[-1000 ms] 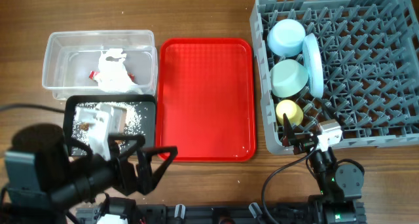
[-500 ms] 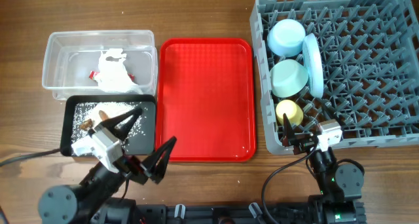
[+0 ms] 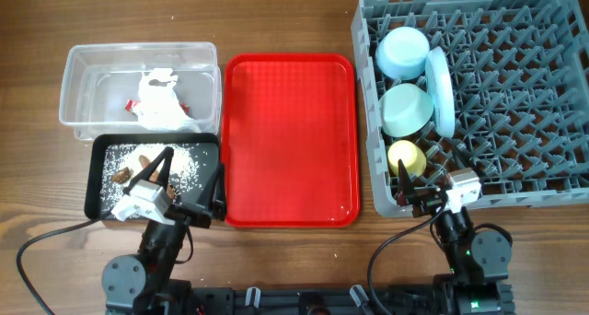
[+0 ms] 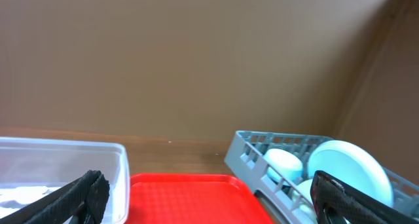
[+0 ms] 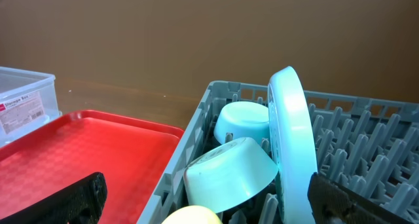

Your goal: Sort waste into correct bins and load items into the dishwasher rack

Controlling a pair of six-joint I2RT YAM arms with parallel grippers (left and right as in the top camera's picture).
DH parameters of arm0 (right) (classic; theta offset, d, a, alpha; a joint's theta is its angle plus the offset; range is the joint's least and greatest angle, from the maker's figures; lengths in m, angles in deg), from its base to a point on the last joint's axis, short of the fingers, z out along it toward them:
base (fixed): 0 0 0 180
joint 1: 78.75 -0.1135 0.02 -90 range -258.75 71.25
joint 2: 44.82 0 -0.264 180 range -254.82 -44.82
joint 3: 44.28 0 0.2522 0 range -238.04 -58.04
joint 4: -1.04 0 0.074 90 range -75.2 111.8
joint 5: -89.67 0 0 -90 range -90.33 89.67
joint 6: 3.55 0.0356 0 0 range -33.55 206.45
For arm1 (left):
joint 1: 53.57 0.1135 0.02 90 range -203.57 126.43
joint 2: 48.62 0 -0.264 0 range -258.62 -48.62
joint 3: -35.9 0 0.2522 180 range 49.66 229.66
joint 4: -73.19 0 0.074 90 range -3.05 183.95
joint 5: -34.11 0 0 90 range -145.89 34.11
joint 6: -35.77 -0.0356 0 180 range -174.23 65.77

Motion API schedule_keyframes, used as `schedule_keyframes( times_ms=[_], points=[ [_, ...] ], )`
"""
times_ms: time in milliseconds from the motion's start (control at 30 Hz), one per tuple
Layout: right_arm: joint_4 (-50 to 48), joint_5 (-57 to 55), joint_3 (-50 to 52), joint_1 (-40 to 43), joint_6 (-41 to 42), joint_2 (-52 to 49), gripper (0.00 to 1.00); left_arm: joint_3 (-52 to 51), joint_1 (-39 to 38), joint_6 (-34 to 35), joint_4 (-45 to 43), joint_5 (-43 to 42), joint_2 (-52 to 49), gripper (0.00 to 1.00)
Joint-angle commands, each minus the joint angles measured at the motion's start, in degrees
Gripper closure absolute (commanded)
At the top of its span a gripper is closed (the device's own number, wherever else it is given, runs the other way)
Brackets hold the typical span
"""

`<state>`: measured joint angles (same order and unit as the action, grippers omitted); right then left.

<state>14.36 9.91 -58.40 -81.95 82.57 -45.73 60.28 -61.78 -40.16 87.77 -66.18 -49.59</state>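
The grey dishwasher rack (image 3: 515,94) at the right holds a light blue bowl (image 3: 402,52), an upright light blue plate (image 3: 439,89), a mint-green bowl (image 3: 406,110) and a yellow cup (image 3: 405,156). A white napkin (image 3: 161,99) and a red wrapper (image 3: 132,104) lie in the clear tub (image 3: 83,66). Rice (image 3: 189,163) and a brown food piece (image 3: 120,176) lie in the black tray (image 3: 97,181). My left gripper (image 3: 184,181) hangs open and empty over the black tray's front right corner. Also open and empty, my right gripper (image 3: 419,188) sits at the rack's front left corner.
The red serving tray (image 3: 290,140) lies bare between the bins and the rack. In the left wrist view the open left gripper (image 4: 213,201) frames this tray (image 4: 190,194). In the right wrist view the open right gripper (image 5: 216,204) frames the mint-green bowl (image 5: 229,171).
My left arm has moved down and away from the table's front edge, its gripper open throughout. The right arm has not moved.
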Motion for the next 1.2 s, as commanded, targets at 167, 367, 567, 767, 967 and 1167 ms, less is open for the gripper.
schedule_keyframes(
  times_ms=[167,367,567,767,967,1167],
  points=[
    [-0.35,-0.07,0.07,0.22,0.98,0.26,0.00,-5.18,1.95,-0.31,-0.68,2.91,0.81,0.00],
    [-0.35,-0.04,0.07,0.22,0.96,0.26,0.00,-8.79,3.54,-0.31,-2.75,2.93,0.81,0.00],
    [-0.35,-0.07,0.07,0.22,0.98,0.26,0.00,-10.29,4.00,-0.44,-6.60,5.53,0.81,0.00],
    [-0.35,-0.07,0.07,0.22,0.98,0.26,0.00,-10.29,4.72,-13.07,2.82,3.30,0.81,0.00],
    [-0.35,-0.04,0.07,0.22,0.96,0.26,0.00,-10.29,7.32,-18.58,3.10,3.52,0.81,0.00],
    [-0.35,-0.04,0.07,0.22,0.98,0.26,0.00,-10.29,7.48,-18.58,3.08,3.72,0.81,0.00]
  ],
)
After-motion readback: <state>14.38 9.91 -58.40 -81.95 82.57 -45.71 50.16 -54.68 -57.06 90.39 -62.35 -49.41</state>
